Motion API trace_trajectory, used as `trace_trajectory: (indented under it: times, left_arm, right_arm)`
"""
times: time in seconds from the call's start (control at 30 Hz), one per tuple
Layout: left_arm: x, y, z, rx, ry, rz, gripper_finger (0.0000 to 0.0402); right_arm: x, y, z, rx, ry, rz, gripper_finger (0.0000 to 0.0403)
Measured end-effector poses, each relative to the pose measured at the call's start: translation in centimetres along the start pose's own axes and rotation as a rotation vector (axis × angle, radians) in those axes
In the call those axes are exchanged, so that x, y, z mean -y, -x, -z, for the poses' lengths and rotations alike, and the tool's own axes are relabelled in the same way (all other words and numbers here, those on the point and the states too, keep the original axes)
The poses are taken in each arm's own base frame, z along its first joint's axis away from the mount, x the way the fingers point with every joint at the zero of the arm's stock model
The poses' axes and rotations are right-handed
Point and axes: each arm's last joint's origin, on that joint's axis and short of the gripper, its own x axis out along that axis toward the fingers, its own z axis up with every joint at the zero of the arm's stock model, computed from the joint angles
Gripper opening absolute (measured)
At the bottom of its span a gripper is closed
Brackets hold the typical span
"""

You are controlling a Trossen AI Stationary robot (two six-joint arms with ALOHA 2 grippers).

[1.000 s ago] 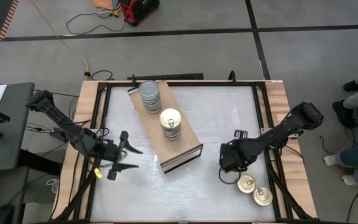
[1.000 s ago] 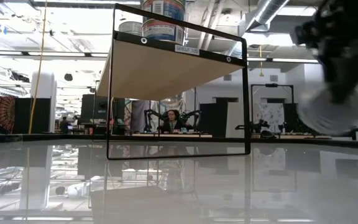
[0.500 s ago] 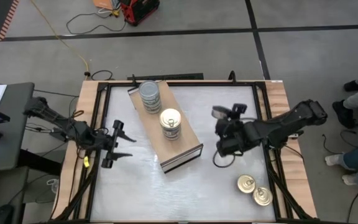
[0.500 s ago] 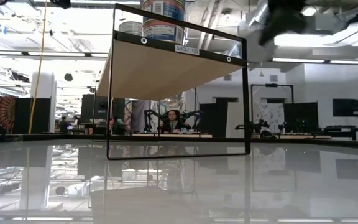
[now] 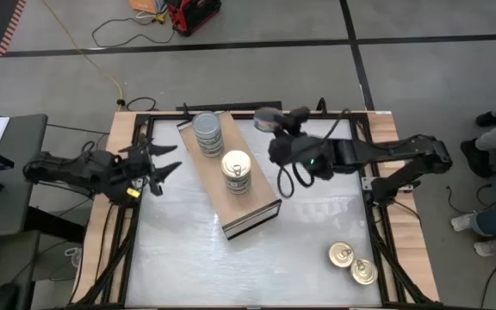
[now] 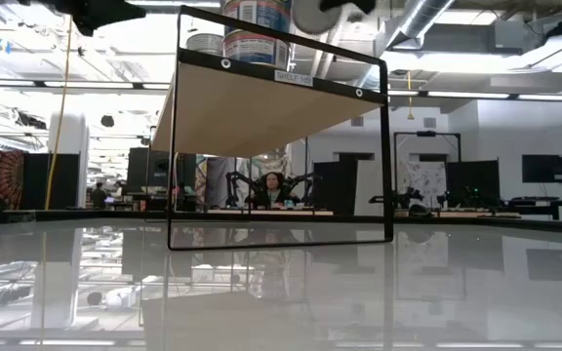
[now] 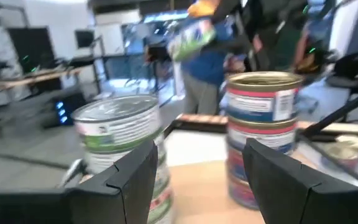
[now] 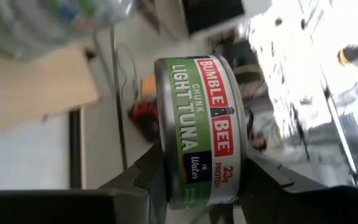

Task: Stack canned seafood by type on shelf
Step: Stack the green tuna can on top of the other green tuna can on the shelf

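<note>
Your right hand [image 5: 269,121] is hovering above the far part of the counter [image 5: 317,215], just beside the far end of the shelf [image 5: 257,207], and it is clamped on a green-labelled tuna tin [image 8: 201,124] with a silver top; in the right wrist view its two dark fingers [image 8: 269,174] are pressing the tin from both sides. Your left hand [image 5: 164,160] is waiting over the counter's left edge, pointing toward the shelf with its fingers [image 7: 120,180] spread apart and gripping nothing. On the shelf, a stack of silver-topped tins [image 5: 207,133] is sitting toward the far end and a stack of gold-topped tins [image 5: 236,171] is sitting near the middle. Two more gold-topped loose tins [image 5: 352,263] are lying side by side on the counter at the near right corner, well apart from the shelf.
</note>
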Motion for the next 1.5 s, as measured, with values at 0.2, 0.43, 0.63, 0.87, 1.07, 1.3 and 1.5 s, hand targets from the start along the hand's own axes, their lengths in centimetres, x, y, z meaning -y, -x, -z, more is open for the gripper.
trace_trajectory:
  times: [0.2,0.43,0.63,0.87,1.07,1.3,1.5]
  left_arm:
    - [-0.6,-0.2,-2.2,-0.072,0.002,-0.051,0.0226]
    - [-0.5,-0.3,-2.3,-0.076,-0.082,-0.03,0.0226]
    - [-0.3,-1.4,-2.3,-0.092,-0.162,-0.112,0.0226]
    - [0.0,-3.2,-5.0,-0.146,-0.281,-0.11,0.0226]
    - [0.6,-4.7,-6.4,-0.175,-0.523,-0.154,0.0226]
    - [1.3,-6.6,-8.1,-0.183,-0.678,-0.2,0.0226]
    - [2.1,-8.1,-9.3,-0.161,-0.806,-0.155,0.0226]
  right_arm:
    - [2.0,-2.3,-0.1,0.202,-0.017,-0.014,0.0171]
    - [2.7,-3.5,0.1,0.357,-0.089,-0.079,0.0174]
    - [2.6,-5.2,-1.9,0.407,-0.06,-0.099,0.0173]
    - [3.7,-6.5,-5.5,0.399,-0.017,-0.158,0.0173]
    - [3.2,-6.9,-7.3,0.397,0.012,-0.205,0.0173]
    - [3.0,-6.8,-7.8,0.414,0.042,-0.204,0.0173]
    - [3.0,-6.5,-8.0,0.426,0.046,-0.2,0.0173]
